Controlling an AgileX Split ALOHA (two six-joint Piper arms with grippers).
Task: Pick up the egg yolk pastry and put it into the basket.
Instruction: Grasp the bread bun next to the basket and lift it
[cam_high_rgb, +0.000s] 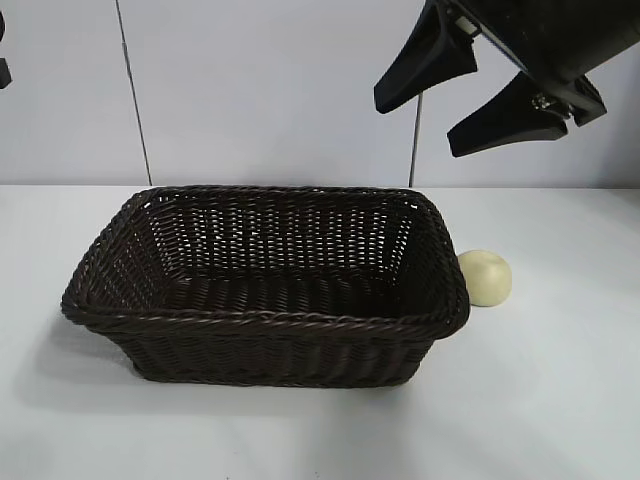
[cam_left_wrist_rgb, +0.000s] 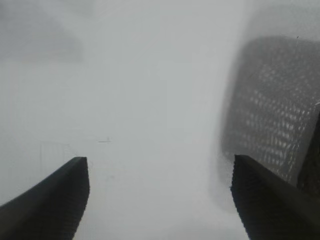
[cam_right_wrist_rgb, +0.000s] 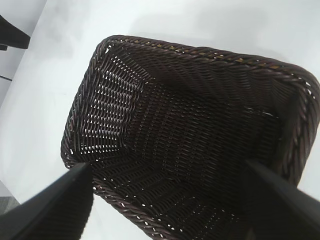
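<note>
The egg yolk pastry (cam_high_rgb: 486, 277), a small pale yellow ball, lies on the white table right beside the right end of the basket (cam_high_rgb: 262, 318). The basket is large, dark brown woven wicker, and nothing shows inside it. My right gripper (cam_high_rgb: 415, 125) hangs open and empty high above the basket's right end and the pastry. In the right wrist view the basket (cam_right_wrist_rgb: 195, 65) fills the frame between the spread fingers (cam_right_wrist_rgb: 57, 205); the pastry is out of that view. My left gripper (cam_left_wrist_rgb: 160, 200) is open over bare table, with the basket (cam_left_wrist_rgb: 272, 115) blurred off to one side.
The white table (cam_high_rgb: 560, 400) stretches around the basket. A pale wall with two vertical seams stands behind. The left arm barely shows at the exterior view's upper left edge (cam_high_rgb: 3, 60).
</note>
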